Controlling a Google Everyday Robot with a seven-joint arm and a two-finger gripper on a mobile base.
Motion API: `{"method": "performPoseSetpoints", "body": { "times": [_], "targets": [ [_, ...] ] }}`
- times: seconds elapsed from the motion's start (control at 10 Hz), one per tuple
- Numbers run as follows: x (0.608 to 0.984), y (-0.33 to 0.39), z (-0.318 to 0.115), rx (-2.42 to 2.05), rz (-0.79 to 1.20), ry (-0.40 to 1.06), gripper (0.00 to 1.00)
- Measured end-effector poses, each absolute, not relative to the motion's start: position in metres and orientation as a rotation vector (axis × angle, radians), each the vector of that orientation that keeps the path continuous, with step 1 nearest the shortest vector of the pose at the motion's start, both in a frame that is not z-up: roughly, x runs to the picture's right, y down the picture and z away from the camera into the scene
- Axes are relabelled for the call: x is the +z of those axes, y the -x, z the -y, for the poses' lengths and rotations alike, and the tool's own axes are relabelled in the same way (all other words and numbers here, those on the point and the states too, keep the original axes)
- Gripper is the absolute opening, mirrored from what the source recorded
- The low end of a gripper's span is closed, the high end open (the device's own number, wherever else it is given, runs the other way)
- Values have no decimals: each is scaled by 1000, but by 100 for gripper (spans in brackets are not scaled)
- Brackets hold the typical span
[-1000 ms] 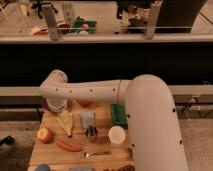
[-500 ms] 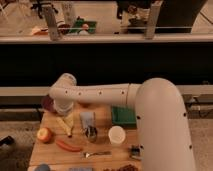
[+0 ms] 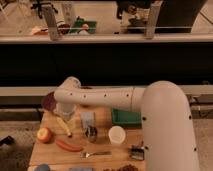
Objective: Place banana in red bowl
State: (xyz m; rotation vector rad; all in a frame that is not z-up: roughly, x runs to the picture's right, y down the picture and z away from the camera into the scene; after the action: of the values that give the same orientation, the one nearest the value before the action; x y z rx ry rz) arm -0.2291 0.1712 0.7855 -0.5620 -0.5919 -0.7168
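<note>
The banana lay on the table, well to the left of the tray in the view and a little nearer to the camera. It was slanted, with its far end pointing up toward the gripper. The gripper hung just over that far end, also left of the tray. It was not yet holding the banana, but whether the gripper was open or closed, I could not tell. Its lower part melted into the pale fruit under it.

The banana looked like a light toy, probably hollow plastic, stiff and rather smooth. It should weigh almost nothing, but it may slip or turn if it is pinched near a tapered tip. I would judge the thick middle the best place to hold, with the jaws across the narrow width and not along the length. It did not seem fragile.

The red bowl was just left of the tray, and the arm covered most of it. Only a reddish strip showed under the arm, so the rim and the inside could not be checked. The purple bowl stood further left of the tray than the banana, and it too was partly behind the arm. The apple and the carrot were left of the tray as well, close to the banana but apart from it. A cup stood just in front of the tray. Small grey things between the banana and the cup were too unclear to name.
</note>
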Motion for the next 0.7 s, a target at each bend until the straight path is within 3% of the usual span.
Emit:
{"method": "performPoseSetpoints", "body": {
  "times": [0.7],
  "targets": [
    [807, 238, -191, -723, 696, 610, 80]
  ]
}}
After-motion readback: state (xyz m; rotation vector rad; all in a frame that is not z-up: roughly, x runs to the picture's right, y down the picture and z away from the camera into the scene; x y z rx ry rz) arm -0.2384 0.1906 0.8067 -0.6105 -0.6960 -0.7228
